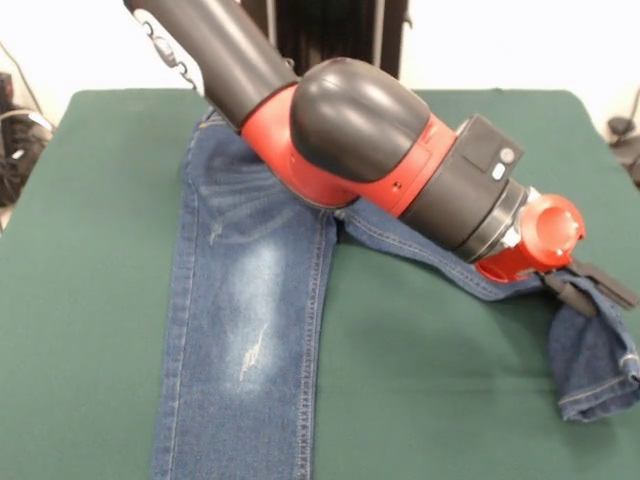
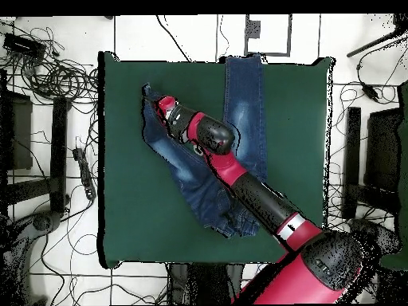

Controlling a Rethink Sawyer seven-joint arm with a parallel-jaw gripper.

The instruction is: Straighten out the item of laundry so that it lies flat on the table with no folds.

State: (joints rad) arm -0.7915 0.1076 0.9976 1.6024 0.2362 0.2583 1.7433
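The item of laundry (image 1: 250, 300) is a small pair of blue jeans spread on the dark green table (image 1: 430, 390). One leg lies straight and flat. The other leg angles away toward the right in the front view, and its end is bunched and doubled over, with the hem (image 1: 600, 395) hanging below. My gripper (image 1: 592, 286) is at that leg's end, its black fingers shut on the denim. Seen from overhead, the jeans (image 2: 243, 96) form a V, with the gripper (image 2: 151, 96) at the tip of the slanted leg near the table's (image 2: 135, 215) upper left.
My arm (image 1: 360, 130) stretches low over the waistband and covers it in the front view. Cables (image 2: 56, 72) and dark stands (image 2: 60, 151) lie on the floor around the table. The straight leg reaches the table's edge (image 2: 243, 60).
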